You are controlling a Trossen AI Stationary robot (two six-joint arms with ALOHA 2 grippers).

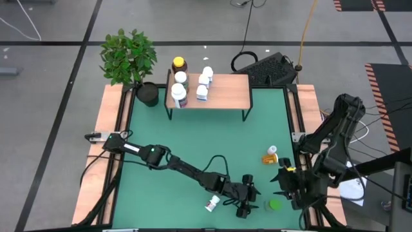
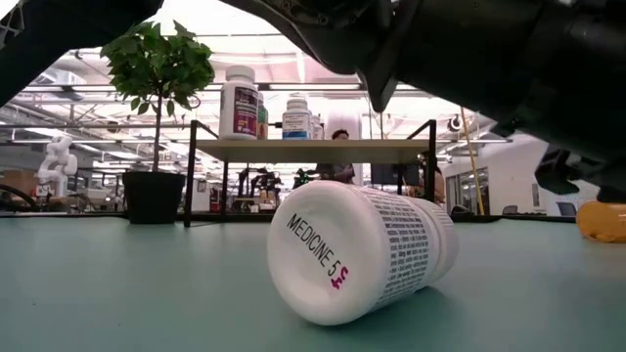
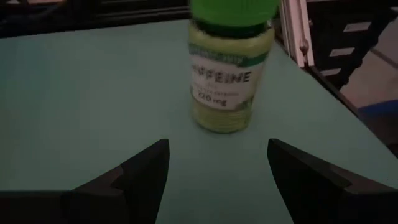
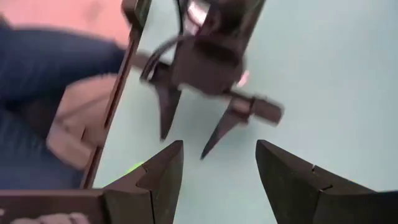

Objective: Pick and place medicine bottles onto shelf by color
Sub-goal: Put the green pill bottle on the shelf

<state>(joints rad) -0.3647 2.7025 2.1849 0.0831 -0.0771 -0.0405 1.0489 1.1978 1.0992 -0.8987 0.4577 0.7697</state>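
A green-capped bottle stands upright on the green table near its near right corner. My left gripper is open, low over the table, just left of that bottle and pointing at it without touching. A white bottle lies on its side behind the left gripper. An orange bottle lies farther right. My right gripper is open and hovers beside the green bottle, facing the left gripper. The wood-topped shelf at the far edge carries several bottles.
A potted plant stands left of the shelf at the table's far left corner. Raised rails frame the green mat. A black bag-like thing lies beyond the far edge. The mat's middle is bare.
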